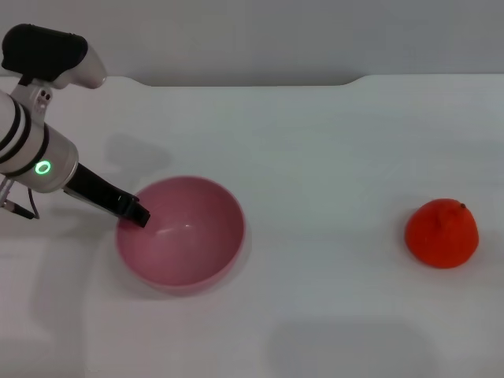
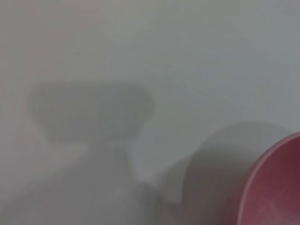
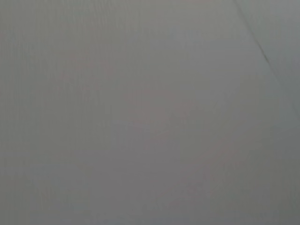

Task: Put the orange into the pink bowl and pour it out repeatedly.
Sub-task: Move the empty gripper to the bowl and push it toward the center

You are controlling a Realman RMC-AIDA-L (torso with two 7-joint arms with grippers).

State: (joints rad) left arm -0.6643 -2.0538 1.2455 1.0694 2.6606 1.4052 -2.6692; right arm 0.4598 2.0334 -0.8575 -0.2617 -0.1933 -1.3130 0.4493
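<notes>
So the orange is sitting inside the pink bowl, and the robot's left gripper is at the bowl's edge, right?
Not quite. The pink bowl is empty. The orange sits on the white table, well off to the robot's right of the bowl; the head view shows this. The rest holds: the left gripper is at the bowl's edge.

You are looking at a plain white surface (image 1: 315, 142) with no pattern, crossed only by soft grey shadows. The pink bowl (image 1: 181, 235) is one even, slightly glossy pink, inside and out. The orange (image 1: 442, 233) is bright red-orange with a tiny dark dot at its stem. Your left arm (image 1: 31, 150) is white with black bands and a glowing green ring; its left claw (image 1: 134, 213) is black.
</notes>
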